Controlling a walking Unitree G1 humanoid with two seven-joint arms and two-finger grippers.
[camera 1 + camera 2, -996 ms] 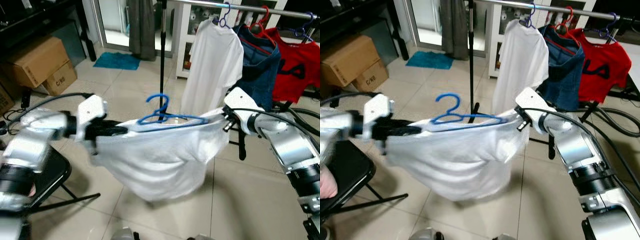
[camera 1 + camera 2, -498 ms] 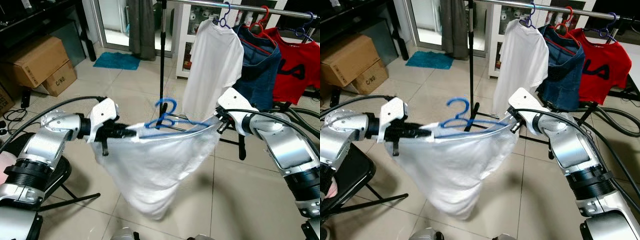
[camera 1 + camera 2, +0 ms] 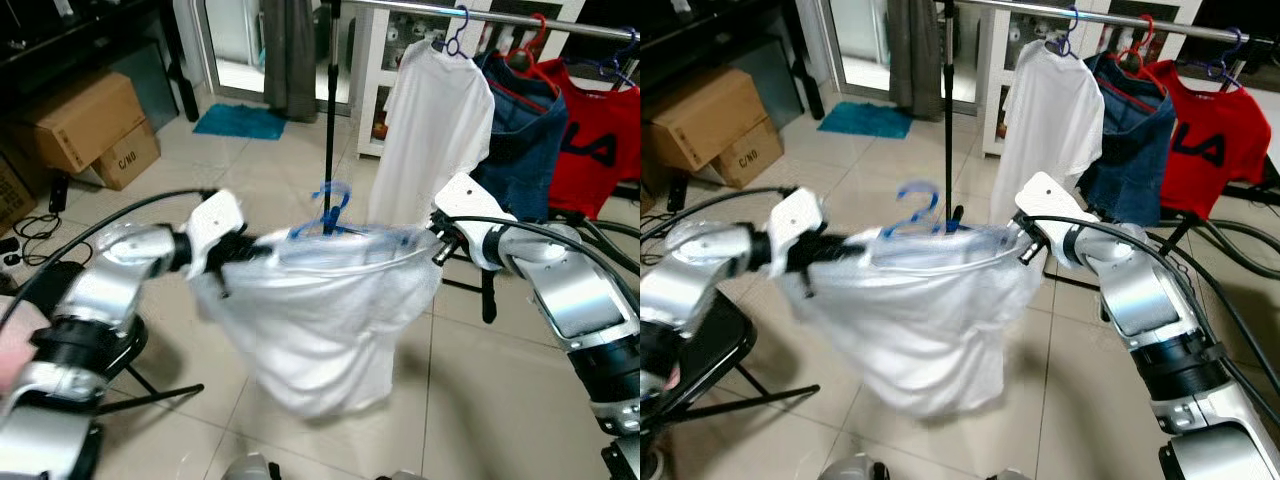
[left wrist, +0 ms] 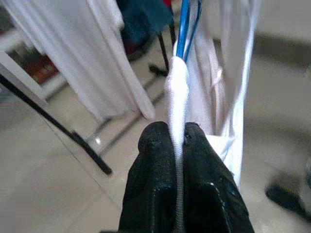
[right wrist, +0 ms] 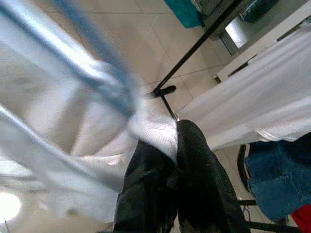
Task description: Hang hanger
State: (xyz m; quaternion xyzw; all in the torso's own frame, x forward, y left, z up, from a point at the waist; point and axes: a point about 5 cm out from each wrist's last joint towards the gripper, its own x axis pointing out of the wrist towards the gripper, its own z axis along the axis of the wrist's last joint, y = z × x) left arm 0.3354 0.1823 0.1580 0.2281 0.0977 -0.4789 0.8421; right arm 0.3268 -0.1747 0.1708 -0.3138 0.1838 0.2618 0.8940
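We hold a blue hanger (image 3: 330, 215) carrying a white shirt (image 3: 315, 320) level between our arms, well below the clothes rail (image 3: 480, 15). Our left gripper (image 4: 177, 145) is clamped shut on the shirt's shoulder at one end; our right gripper (image 5: 170, 145) pinches the fabric at the other. The hook stands upright but is not yet on the rail, where a white tee (image 3: 435, 130), denim and red garments hang. Lifting and hooking remain.
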